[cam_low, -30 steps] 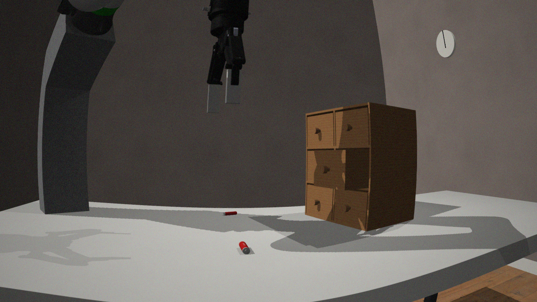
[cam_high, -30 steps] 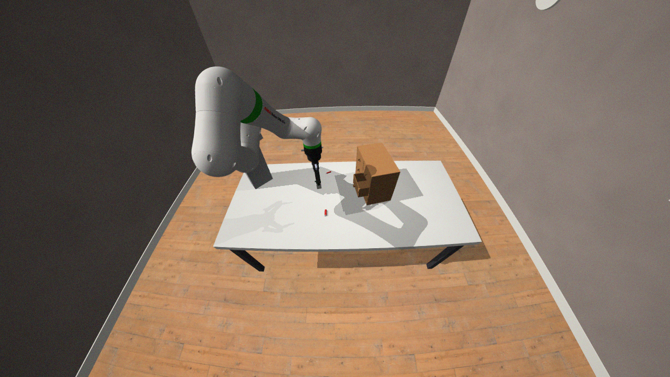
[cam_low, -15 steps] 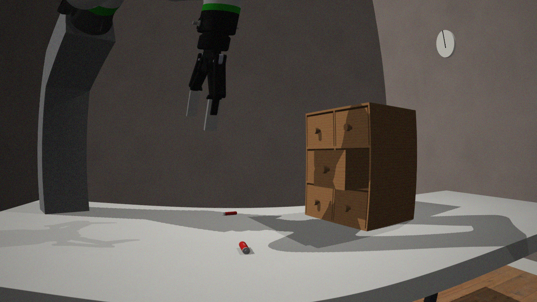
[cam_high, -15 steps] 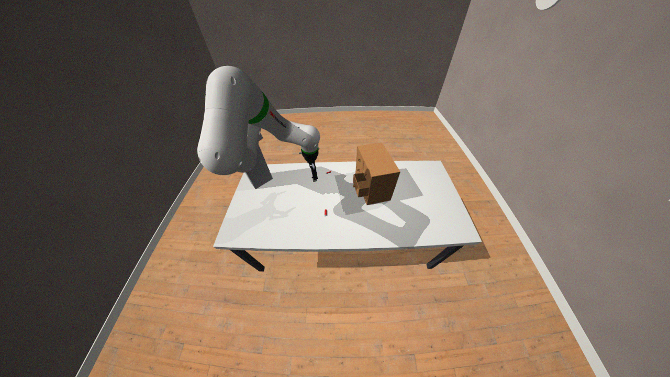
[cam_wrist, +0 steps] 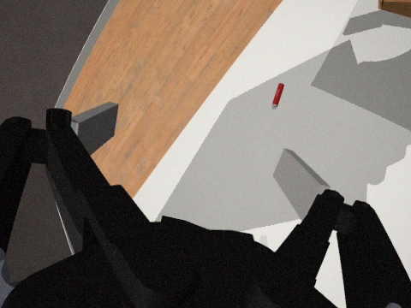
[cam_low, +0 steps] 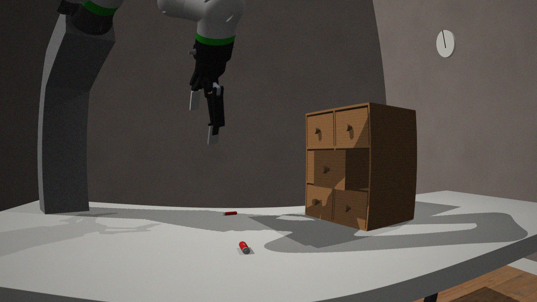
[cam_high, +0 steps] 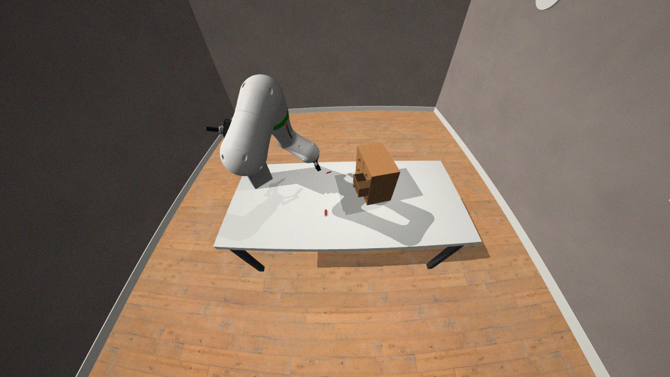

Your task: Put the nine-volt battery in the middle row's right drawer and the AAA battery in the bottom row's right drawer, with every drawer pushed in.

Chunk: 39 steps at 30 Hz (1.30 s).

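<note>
Cell (cam_high: 328, 172) (cam_low: 230, 213) (cam_wrist: 278, 95), slim, red, presumably AAA, is seen on the bench (cam_high: 281, 229) (cam_low: 150, 270) (cam_wrist: 300, 34) below the wide-parted, empty fingers (cam_high: 317, 167) (cam_low: 203, 126); judged light, rigid, roll-prone, best gripped across mid-barrel.

Pincer (cam_high: 317, 166) (cam_low: 204, 122) (cam_wrist: 200, 141) wide open, tilted, tips down, nothing btwn fingers.

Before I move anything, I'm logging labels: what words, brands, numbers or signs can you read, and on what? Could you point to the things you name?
None can be read.
Red marking on the white robot arm (cam_high: 253, 126): too small.
Pale marking on the thicker red cylindrical battery (cam_high: 325, 212) (cam_low: 243, 247): too small.
Round white wall clock (cam_low: 445, 43): no numerals discernible.
</note>
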Each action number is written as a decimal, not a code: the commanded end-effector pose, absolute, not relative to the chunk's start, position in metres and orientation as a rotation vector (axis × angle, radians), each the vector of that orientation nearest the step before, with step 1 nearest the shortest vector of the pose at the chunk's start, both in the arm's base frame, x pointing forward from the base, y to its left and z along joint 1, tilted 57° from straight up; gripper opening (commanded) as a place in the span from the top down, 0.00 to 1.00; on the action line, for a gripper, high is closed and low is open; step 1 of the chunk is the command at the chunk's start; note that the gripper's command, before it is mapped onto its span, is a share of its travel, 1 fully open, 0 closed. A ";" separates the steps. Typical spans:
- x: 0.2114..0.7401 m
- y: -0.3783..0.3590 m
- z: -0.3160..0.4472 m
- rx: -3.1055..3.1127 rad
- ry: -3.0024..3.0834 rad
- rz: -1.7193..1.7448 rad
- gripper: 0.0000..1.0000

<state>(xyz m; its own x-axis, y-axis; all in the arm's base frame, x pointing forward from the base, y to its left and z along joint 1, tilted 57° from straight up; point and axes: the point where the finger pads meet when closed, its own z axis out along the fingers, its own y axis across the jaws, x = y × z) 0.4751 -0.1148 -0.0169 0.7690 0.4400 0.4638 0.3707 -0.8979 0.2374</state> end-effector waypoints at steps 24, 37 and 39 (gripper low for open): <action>0.561 -0.278 0.127 1.882 0.624 1.720 0.00; 0.549 -0.301 0.140 1.654 0.552 1.700 1.00; 0.549 -0.301 0.140 1.654 0.552 1.700 1.00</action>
<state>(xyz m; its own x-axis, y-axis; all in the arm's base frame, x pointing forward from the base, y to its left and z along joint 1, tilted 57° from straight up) 0.5477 -0.3010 0.1401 0.0565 0.7242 0.6873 -0.1747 -0.6706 0.7210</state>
